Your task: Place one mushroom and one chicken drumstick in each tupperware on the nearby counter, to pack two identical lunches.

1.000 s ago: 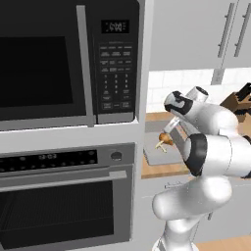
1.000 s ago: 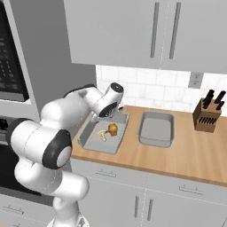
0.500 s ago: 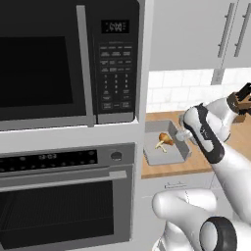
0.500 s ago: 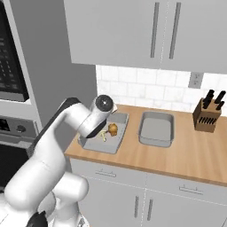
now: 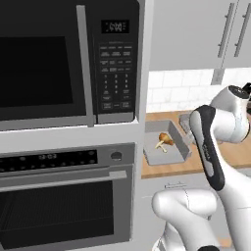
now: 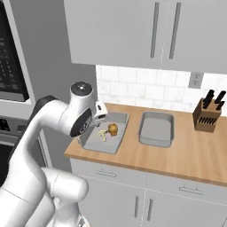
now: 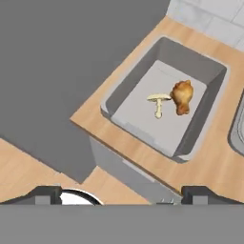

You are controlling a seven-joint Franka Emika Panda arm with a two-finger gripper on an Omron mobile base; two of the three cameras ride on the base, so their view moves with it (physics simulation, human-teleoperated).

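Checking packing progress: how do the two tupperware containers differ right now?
The left tupperware holds one mushroom and one chicken drumstick; the right tupperware is bare inside. The left one sits at the counter's end beside the oven column, the right one nearer the knife block. Both are grey, shallow, rectangular.

Matt grey tupperware [image 7: 200,128]; smooth light wood counter [image 6: 177,155].

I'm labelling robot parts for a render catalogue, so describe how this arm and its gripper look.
The arm is made of glossy white, rounded shells with dark grey to black bands at the joints and a round dark cap on top of one joint. No cables are visible. The gripper ends in two small dark, blocky finger tips.
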